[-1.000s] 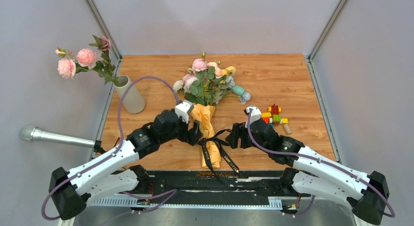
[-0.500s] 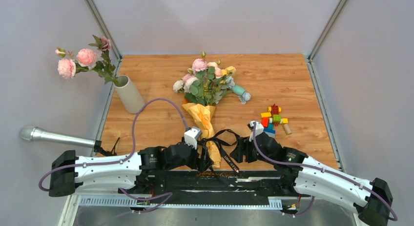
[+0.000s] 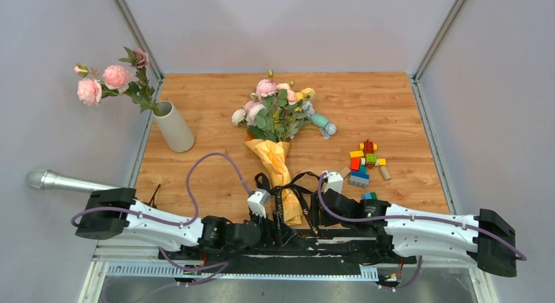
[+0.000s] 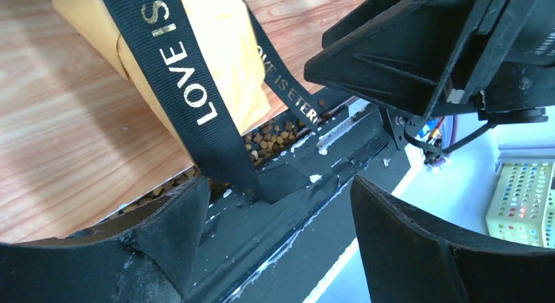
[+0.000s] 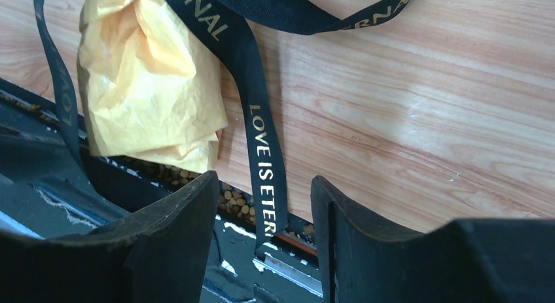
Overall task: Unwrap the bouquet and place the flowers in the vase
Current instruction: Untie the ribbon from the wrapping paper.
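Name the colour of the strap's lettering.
Gold, on the black strap; clearest in the left wrist view.

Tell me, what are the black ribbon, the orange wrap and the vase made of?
Ribbon: looks like woven fabric, fine ribs show, matte black with shiny gold letters. Wrap: probably thin paper, crinkled and creased, dull orange-yellow. Vase: smooth matte off-white, maybe ceramic or plastic; the look leaves it open.

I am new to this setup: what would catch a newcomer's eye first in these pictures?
The bouquet, pink and white blooms in orange paper, lies on the wooden table, a gold-lettered black ribbon trailing at its near end. At the far left a white vase holds pink flowers. The left pincer and right pincer stand open around the ribbon tails at the table's near edge.
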`<act>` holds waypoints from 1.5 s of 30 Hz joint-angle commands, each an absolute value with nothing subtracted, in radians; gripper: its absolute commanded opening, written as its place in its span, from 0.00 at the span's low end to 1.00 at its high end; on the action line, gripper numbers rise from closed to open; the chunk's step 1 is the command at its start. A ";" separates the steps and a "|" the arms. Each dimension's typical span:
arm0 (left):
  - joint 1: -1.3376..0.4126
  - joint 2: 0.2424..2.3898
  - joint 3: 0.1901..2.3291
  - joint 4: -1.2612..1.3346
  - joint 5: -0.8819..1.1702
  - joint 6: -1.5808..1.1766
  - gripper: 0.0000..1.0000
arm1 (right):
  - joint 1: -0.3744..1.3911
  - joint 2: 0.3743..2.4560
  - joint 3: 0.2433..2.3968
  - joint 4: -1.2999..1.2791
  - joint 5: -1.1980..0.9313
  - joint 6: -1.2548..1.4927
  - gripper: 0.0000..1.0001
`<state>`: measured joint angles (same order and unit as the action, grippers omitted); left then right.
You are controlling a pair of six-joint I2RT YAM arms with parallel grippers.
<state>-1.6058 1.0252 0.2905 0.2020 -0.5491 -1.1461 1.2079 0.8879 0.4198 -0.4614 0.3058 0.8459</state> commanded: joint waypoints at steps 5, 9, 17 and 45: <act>-1.727 1.198 0.260 0.445 -0.727 -1.404 0.83 | 1.238 0.934 0.491 -0.449 0.402 0.924 0.54; -1.744 1.198 0.298 0.363 -0.748 -1.436 0.84 | 1.241 0.925 0.495 -0.442 0.408 0.911 0.54; -1.749 1.231 0.230 0.408 -0.770 -1.572 0.75 | 1.239 0.908 0.487 -0.442 0.420 0.912 0.54; -1.748 1.370 0.164 0.460 -0.863 -1.827 0.50 | 1.240 0.868 0.464 -0.442 0.432 0.924 0.54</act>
<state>-1.7405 1.3418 0.1822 0.4671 -0.8066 -1.8046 1.2343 0.8852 0.4538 -0.4660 0.4046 0.9119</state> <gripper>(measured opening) 0.523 0.541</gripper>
